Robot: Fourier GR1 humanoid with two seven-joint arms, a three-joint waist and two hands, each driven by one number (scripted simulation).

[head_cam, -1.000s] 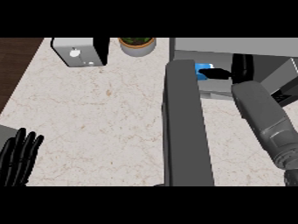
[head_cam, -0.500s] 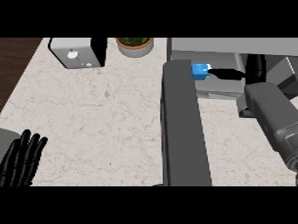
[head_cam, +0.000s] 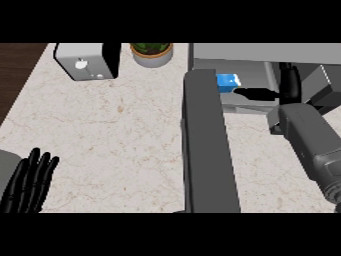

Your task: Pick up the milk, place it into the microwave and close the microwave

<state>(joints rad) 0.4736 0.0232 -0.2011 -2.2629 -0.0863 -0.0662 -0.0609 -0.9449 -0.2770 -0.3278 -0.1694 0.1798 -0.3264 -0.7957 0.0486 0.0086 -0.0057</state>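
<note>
Pale marbled stone (head_cam: 106, 130) spreads below me as the counter top, with a strip of dark wood floor (head_cam: 3, 85) along its left side.

Nearest to me, at the lower left edge, my left hand (head_cam: 29, 182) rests over the counter, black fingers straight and side by side, pointing up, holding nothing. It sits well apart from everything else.

Running up the middle is the long dark grey microwave door (head_cam: 206, 150), swung wide open and seen edge on. Just right of it my grey right forearm (head_cam: 317, 145) stretches away from me toward the grey box-shaped microwave (head_cam: 269, 52) at the upper right.

Inside the microwave's open cavity, near its left side close to the door's hinge end, stands the small blue and white milk carton (head_cam: 228, 81). My right hand (head_cam: 287, 85) is in that same cavity, just to the right of the carton. One black finger lies stretched out toward the carton, its tip just beside it, and I cannot tell whether it touches. The other fingers point upward, relaxed and uncurled, clamped on nothing.

Farthest from me, along the counter's back edge, a white boxy appliance with a black side (head_cam: 88, 61) stands at upper left, and beside it is a light grey round pot with a tan rim, holding a green plant (head_cam: 151, 52).
</note>
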